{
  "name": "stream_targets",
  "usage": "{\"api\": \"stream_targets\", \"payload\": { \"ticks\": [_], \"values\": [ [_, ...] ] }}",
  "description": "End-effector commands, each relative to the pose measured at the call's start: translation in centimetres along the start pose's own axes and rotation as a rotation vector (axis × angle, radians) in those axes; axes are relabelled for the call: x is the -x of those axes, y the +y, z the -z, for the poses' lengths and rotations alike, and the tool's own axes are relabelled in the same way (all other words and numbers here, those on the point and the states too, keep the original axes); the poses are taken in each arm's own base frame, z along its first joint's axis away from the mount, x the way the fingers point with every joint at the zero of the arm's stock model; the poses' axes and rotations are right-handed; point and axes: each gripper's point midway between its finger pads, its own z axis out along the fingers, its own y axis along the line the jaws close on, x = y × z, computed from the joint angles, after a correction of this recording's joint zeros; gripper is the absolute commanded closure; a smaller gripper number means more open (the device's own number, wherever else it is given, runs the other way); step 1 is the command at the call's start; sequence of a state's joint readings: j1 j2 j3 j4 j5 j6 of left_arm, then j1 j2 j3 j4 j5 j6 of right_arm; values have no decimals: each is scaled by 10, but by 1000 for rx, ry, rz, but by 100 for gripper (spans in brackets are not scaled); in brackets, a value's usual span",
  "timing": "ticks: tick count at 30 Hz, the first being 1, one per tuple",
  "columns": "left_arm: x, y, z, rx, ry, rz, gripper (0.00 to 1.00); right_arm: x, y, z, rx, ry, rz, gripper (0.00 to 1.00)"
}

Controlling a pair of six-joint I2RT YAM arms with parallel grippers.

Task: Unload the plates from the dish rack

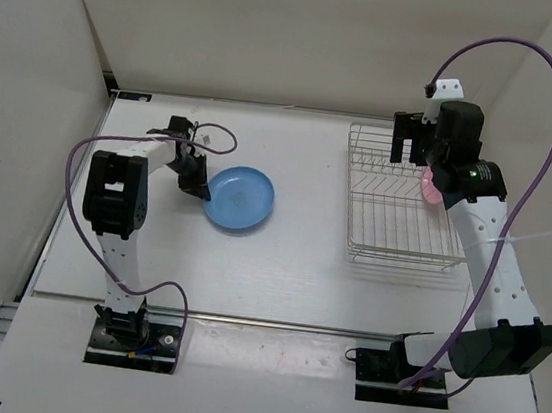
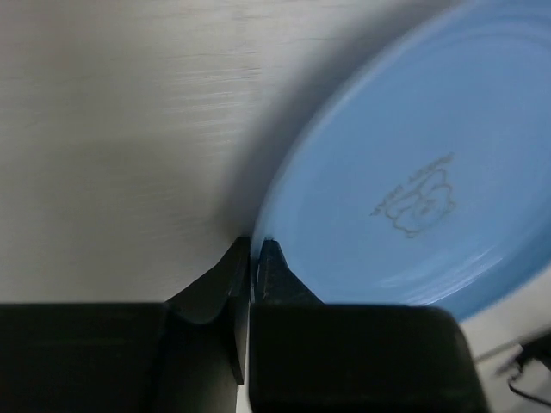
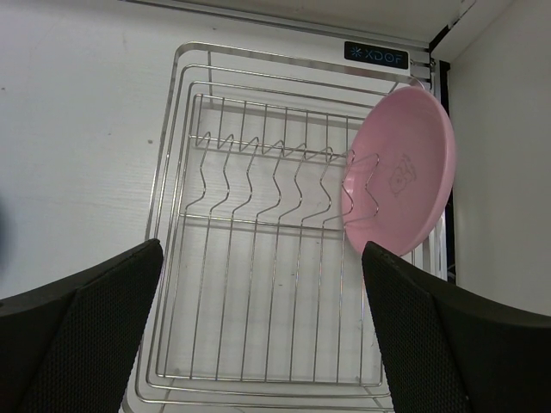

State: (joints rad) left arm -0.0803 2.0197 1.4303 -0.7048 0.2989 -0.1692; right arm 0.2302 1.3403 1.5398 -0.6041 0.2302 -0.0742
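Likely light, stiff and slick, the pink plate [image 3: 400,172] wants a rim pinch from the open right fingers [image 3: 95,335]; the left fingers [image 2: 277,280] clamp the light blue plate's [image 2: 413,172] rim.

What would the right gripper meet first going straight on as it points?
Probably the floor wires of the dish rack, ahead of the open right gripper. The pink plate stands off to one side; depth is unclear.

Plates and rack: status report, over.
Left gripper shut on blue plate's rim, plate out of the rack. Right gripper open above rack. Pink plate on edge at rack's right side. Nothing blocking it.
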Motion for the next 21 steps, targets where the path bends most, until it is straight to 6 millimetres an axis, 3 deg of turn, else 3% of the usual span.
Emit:
{"api": "stream_targets", "payload": {
  "ticks": [1,6,9,10,12,13,17,20,21],
  "values": [
    [3,-27,2,-105,17,-45,89,14,-4,5,-17,-59,-16,0],
    [-2,-25,-15,-124,55,-32,89,7,-3,2,-15,-41,-2,0],
    [0,-26,-13,-124,53,-32,71,0,-11,1,-47,-19,16,0],
    [4,-26,-7,-133,39,-29,52,-2,-11,-3,-46,-10,28,0],
    [3,-28,3,-136,21,-49,30,-6,-16,-8,-62,8,45,0],
    [6,-29,7,-138,7,-68,0,-8,-22,-11,-92,22,82,0],
    [17,-35,40,-144,-72,-128,0,-22,-48,-31,-222,98,203,0],
    [31,-30,82,-113,-187,-156,0,-14,-86,-42,-368,122,281,0],
    [40,-28,108,-71,-262,-180,0,-11,-91,-43,-397,125,305,0]
  ]
}}
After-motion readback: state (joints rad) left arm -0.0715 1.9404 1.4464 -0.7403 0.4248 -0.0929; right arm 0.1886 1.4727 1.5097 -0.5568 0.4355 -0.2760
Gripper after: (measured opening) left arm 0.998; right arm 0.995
